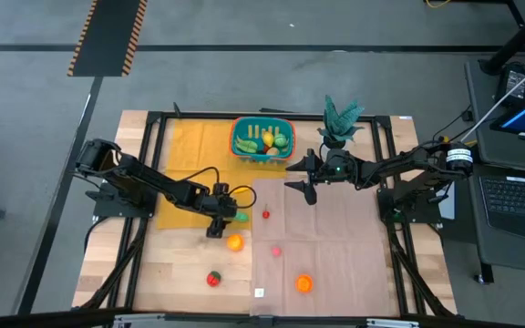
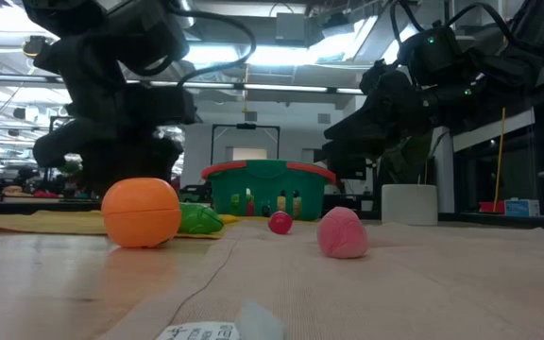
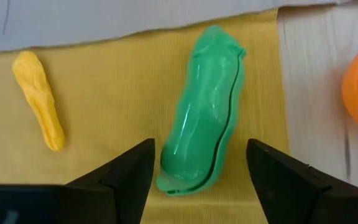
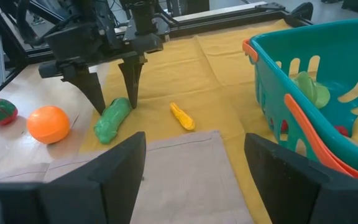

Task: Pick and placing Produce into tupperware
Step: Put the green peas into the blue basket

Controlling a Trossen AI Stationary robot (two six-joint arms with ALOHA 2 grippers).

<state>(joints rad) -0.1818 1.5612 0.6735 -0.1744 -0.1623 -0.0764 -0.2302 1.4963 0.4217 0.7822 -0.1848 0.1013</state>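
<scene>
A green toy pod lies flat on the yellow cloth. My left gripper points steeply down over the pod's near end. It is open, one finger on each side, with a narrow gap showing at each. Farther off, the right wrist view shows those fingers astride the pod. A small yellow piece lies beside the pod. The teal tupperware at the far middle holds several yellow and green pieces. My right gripper hovers open beside it, holding nothing.
An orange fruit sits on the wood just near of the pod. A small red ball, a pink piece and another orange lie on the brown cloth. A red-green fruit lies near the front. A potted plant stands right of the tupperware.
</scene>
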